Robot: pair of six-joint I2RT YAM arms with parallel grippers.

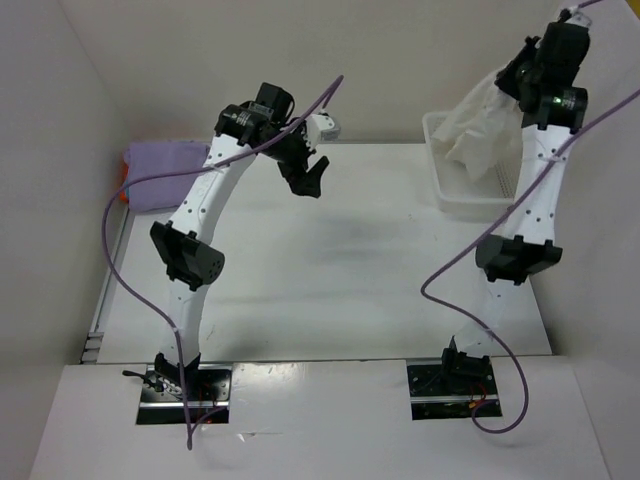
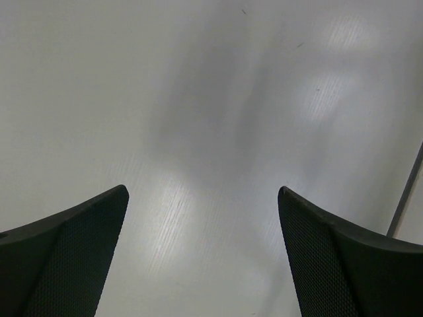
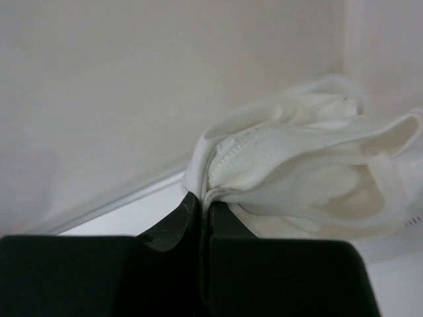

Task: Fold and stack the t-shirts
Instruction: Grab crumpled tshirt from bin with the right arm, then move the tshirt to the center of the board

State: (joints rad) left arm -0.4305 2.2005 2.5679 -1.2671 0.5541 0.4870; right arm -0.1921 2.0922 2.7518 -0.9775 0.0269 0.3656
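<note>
An off-white t-shirt (image 1: 478, 125) is held pinched at a seamed edge between the closed fingers of the right claw (image 1: 515, 80). It is raised above the white basket (image 1: 447, 195) at the far right corner of the surface (image 1: 330, 290), with its lower folds reaching down into the basket. The left claw (image 1: 312, 178) is seen spread wide, gripping nothing, above the middle of the surface. A lavender t-shirt (image 1: 165, 162) is seen lying at the far left edge, well apart from both claws.
</note>
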